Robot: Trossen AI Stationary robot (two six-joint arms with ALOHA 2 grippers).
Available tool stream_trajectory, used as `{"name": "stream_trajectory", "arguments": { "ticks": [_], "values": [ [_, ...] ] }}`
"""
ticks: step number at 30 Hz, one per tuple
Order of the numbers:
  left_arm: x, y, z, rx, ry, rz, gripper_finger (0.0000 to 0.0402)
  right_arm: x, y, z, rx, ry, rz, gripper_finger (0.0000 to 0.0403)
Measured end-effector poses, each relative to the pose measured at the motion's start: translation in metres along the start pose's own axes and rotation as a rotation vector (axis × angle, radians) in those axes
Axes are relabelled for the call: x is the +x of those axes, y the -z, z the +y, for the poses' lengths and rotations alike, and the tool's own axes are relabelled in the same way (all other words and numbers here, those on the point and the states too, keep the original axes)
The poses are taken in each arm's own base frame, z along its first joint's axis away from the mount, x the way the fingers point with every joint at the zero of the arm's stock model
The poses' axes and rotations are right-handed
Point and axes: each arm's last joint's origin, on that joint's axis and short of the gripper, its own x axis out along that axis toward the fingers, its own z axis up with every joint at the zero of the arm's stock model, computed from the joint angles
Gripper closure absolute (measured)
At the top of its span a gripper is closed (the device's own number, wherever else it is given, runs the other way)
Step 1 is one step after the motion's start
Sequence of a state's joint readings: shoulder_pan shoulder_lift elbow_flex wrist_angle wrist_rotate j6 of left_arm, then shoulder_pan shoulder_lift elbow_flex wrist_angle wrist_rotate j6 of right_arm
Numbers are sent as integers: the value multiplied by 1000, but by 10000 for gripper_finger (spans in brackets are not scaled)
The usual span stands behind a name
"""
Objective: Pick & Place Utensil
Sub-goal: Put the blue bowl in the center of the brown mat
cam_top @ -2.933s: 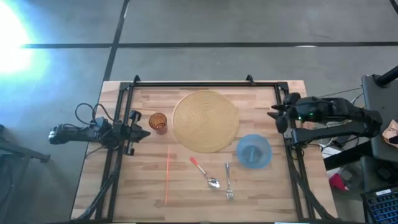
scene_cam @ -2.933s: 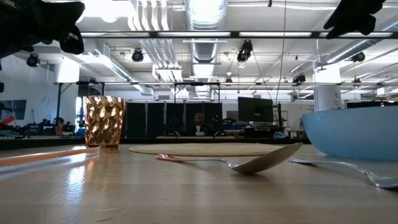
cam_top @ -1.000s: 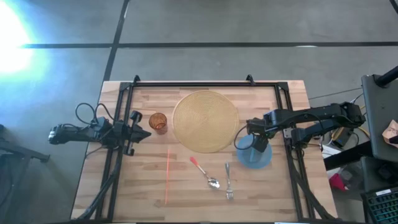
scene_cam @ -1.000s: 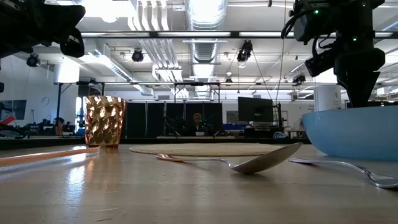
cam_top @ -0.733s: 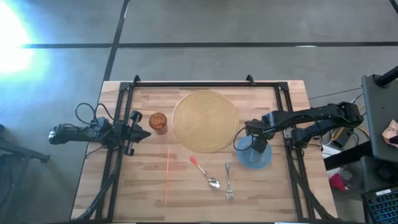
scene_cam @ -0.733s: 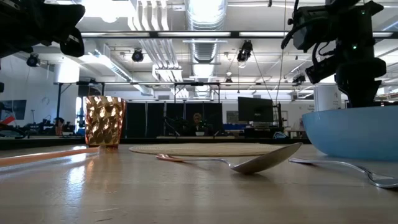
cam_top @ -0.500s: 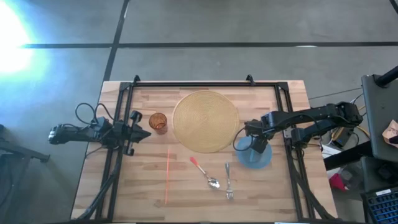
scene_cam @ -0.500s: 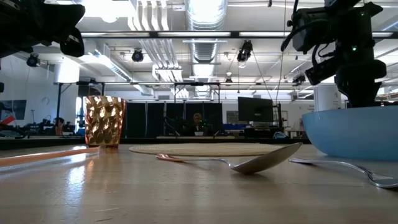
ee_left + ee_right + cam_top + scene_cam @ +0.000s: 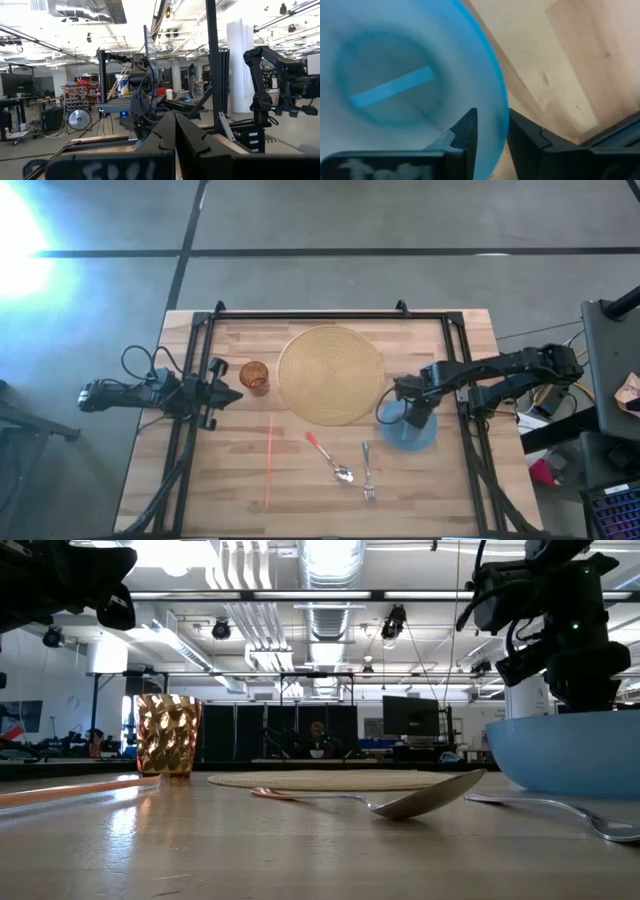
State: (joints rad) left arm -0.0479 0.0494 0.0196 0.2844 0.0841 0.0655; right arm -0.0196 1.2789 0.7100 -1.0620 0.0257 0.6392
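Wooden table point(image 9: 230, 470) bears a blue bowl point(image 9: 400, 436) whose rim is straddled by the right gripper's point(image 9: 489, 131) narrowly parted fingers; closing and lifting seem next, while the left gripper point(image 9: 174, 131), pressed together, is parked at the left edge.

Glossy metal spoon point(image 9: 337, 466) and fork point(image 9: 367, 473), smooth blue plastic bowl point(image 9: 397, 435), matt wood table point(image 9: 230, 470).
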Motion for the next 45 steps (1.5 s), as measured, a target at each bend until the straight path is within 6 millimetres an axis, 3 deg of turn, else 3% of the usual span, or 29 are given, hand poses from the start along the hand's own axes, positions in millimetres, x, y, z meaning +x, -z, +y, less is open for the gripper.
{"name": "stream_trajectory", "arguments": {
  "ticks": [8, 12, 22, 29, 36, 41, 45],
  "values": [
    [0, 0, 0, 6, 0, 0, 399, 2, 2, -2, -1, -2, 5, 384],
    [0, 0, 0, 4, 0, 0, 399, -6, 1, -1, -5, -21, -16, 390],
    [0, 3, 0, -13, 1, 10, 399, -50, -15, 8, 2, -118, -162, 392],
    [0, 2, 0, -14, 1, 6, 399, -90, -41, 5, 48, -185, -282, 392],
    [0, 2, 0, 10, 1, 7, 399, -124, -77, -15, 113, -205, -388, 392],
    [0, 2, 0, 12, -3, 7, 399, -135, -108, -34, 192, -191, -412, 392],
    [0, 2, 0, 15, -10, 8, 399, -134, -134, -50, 250, -214, -337, 392]
  ]
}}
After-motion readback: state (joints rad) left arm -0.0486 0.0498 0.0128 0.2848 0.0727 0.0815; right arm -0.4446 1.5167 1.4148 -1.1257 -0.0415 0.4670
